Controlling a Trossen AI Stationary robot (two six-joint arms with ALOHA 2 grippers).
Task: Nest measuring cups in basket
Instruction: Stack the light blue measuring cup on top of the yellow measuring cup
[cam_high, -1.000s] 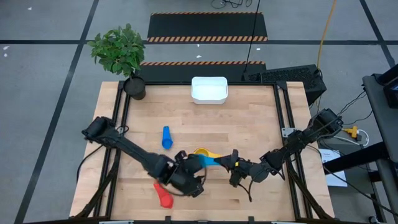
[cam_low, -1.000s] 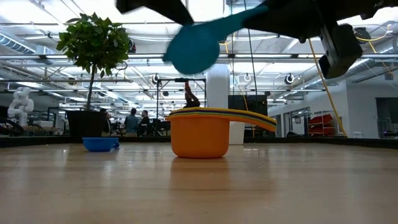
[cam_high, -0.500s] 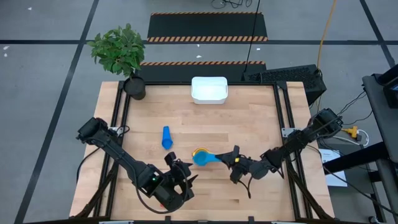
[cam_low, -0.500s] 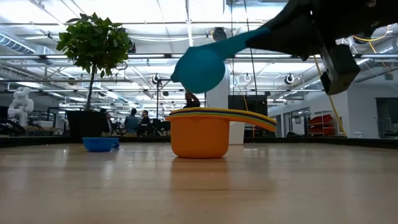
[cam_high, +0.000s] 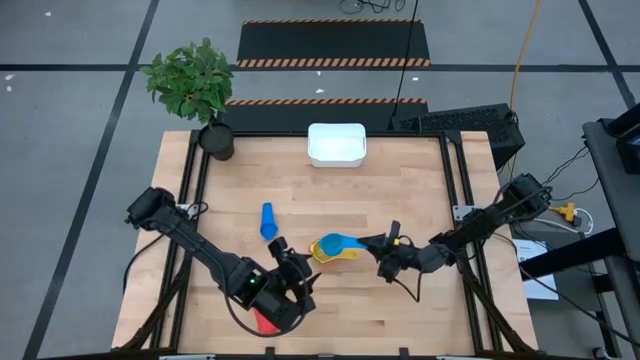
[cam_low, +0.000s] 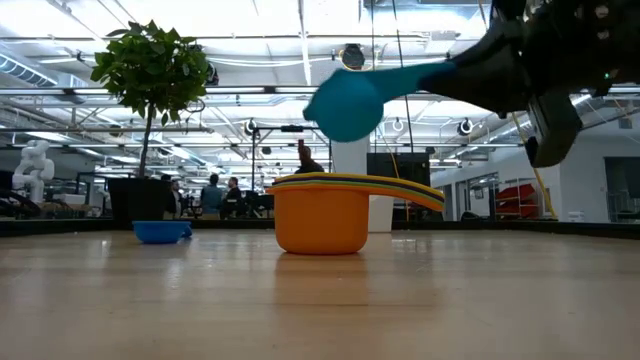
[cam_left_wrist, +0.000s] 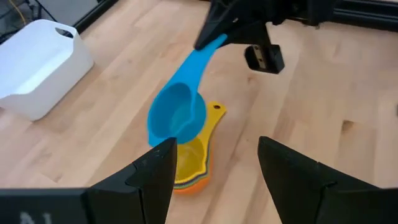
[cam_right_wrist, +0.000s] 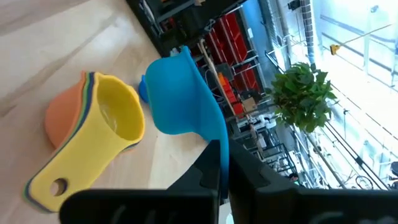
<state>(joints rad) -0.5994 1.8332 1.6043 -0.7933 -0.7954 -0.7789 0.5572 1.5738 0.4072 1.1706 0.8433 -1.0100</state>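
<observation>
Pinching the light blue cup (cam_left_wrist: 177, 116) by its handle tip, your right gripper (cam_high: 388, 252) risked it twisting and missing the nested stack (cam_low: 322, 215).

Potted plant (cam_high: 193, 82), leafy green in a dark pot (cam_high: 216, 140), at the far left corner of the wooden table (cam_high: 400, 190). Black-and-orange hazard-striped mats (cam_high: 334, 45) on the grey floor beyond the far edge. Low view: people (cam_low: 220, 194) well back in the room, a white humanoid figure (cam_low: 30, 170) at far left, red bins (cam_low: 516, 198) at right
</observation>
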